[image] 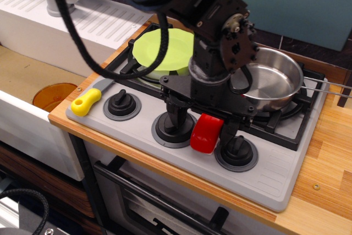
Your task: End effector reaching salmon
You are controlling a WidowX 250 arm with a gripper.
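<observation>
Two Fingers Straddled the Salmon

Both pointed fingers of the end effector (202, 120) stood spread wide — one down on the middle stove knob (174, 125), the other by the right-hand knob (236, 150). The red salmon (207, 133) sat between them on the grey stove front, under the crossbar; contact with either finger could not be made out. Behind the wrist lay the steel pan (272, 80) — beyond its other side, the green plate (155, 51). Far off past the middle-knob finger rested the yellow-handled knife (88, 101).
</observation>
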